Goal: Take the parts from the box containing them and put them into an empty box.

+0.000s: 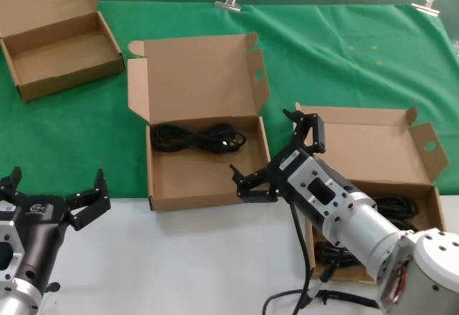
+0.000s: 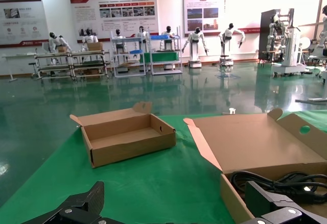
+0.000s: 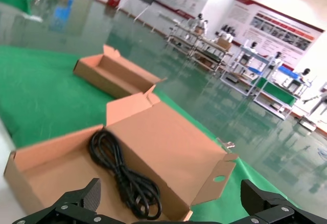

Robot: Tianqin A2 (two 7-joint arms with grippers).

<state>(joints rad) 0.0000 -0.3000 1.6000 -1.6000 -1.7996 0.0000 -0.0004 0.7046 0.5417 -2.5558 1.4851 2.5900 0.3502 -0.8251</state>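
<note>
Black cord (image 1: 199, 139) lies crosswise in middle box (image 1: 204, 179); both pincers spread wide, holding nothing.

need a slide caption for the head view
Right gripper open between the middle box, which holds one black cord, and the right box of cords; left gripper open, idle.

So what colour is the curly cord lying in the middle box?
Black. The cord shows best in the head view, lying in the brown middle box.
</note>
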